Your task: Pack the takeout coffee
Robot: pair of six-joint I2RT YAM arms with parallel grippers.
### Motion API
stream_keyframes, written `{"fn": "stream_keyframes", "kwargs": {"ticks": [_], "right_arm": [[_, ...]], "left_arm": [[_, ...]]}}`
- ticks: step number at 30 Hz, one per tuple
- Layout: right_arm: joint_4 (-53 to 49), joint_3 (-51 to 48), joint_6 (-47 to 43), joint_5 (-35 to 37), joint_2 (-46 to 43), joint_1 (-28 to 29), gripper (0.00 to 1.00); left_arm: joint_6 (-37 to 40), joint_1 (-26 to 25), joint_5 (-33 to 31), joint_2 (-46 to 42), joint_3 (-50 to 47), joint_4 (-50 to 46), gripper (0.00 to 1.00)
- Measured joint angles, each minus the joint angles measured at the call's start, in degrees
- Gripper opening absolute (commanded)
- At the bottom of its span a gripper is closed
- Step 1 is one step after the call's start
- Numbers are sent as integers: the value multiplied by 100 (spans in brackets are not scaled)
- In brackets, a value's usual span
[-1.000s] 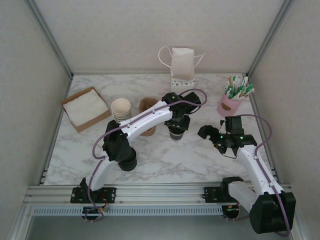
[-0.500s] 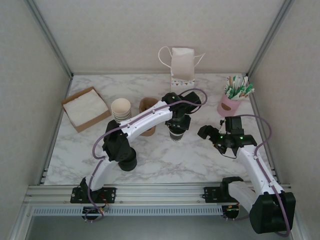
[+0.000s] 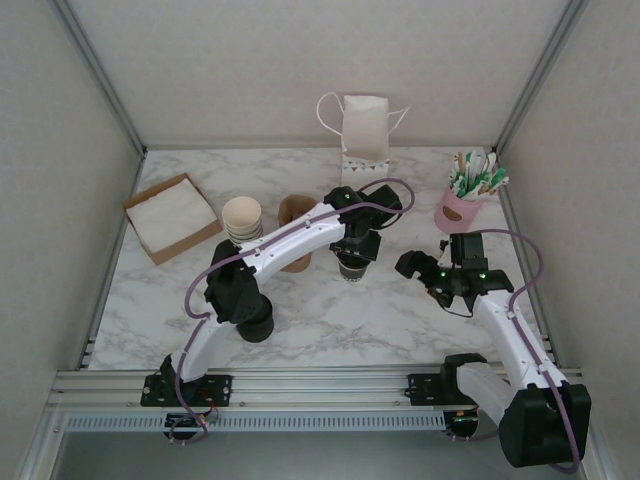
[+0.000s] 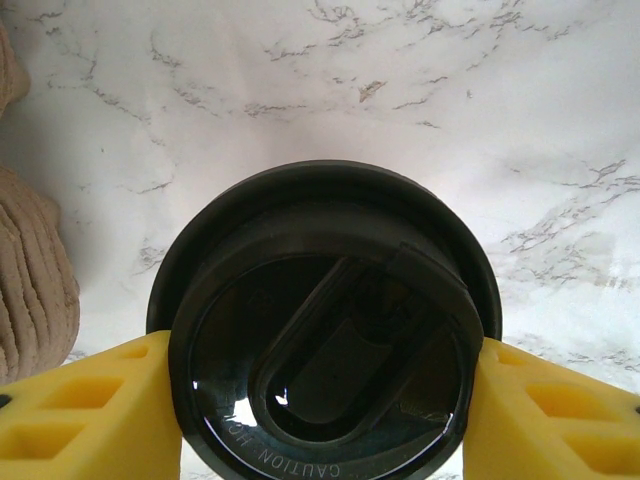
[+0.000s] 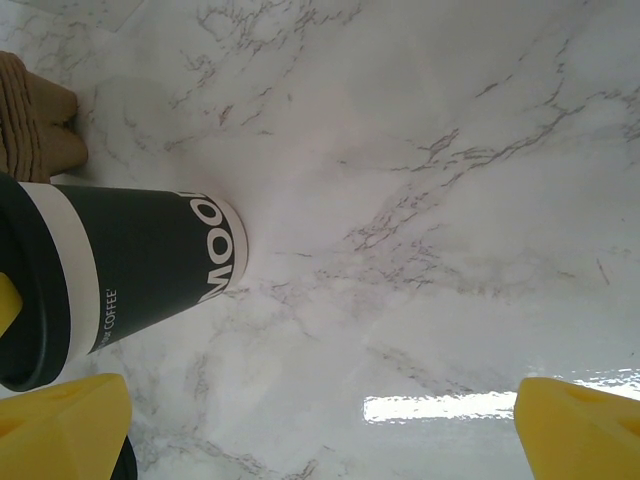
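The takeout coffee (image 3: pixel 352 268) is a dark paper cup with a white band and a black lid, standing upright on the marble table (image 3: pixel 330 310) near the middle. My left gripper (image 3: pixel 355 245) comes down on it from above. In the left wrist view its yellow fingers (image 4: pixel 90 410) press both sides of the black lid (image 4: pixel 330 330), so it is shut on the cup. My right gripper (image 3: pixel 410 268) hangs open to the cup's right, apart from it. The right wrist view has the cup's wall (image 5: pixel 130 270) at the left, with only bare table between the wide-spread right gripper (image 5: pixel 325 430) fingers.
A white paper bag (image 3: pixel 365 128) stands open at the back centre. A pink holder of sachets (image 3: pixel 460 208) sits back right. A stack of cream-rimmed cups (image 3: pixel 242 217) and brown sleeves (image 3: pixel 296 215) stand left of the coffee. A napkin box (image 3: pixel 172 216) lies far left.
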Motion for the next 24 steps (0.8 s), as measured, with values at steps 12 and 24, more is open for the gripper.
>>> {"fn": "stream_keyframes", "kwargs": {"ticks": [12, 24], "right_arm": [[2, -9, 0, 0, 0, 0, 99], [20, -9, 0, -7, 33, 0, 99]], "left_arm": [[0, -11, -81, -9, -24, -2, 51], [-2, -11, -153, -11, -24, -63, 51]]}}
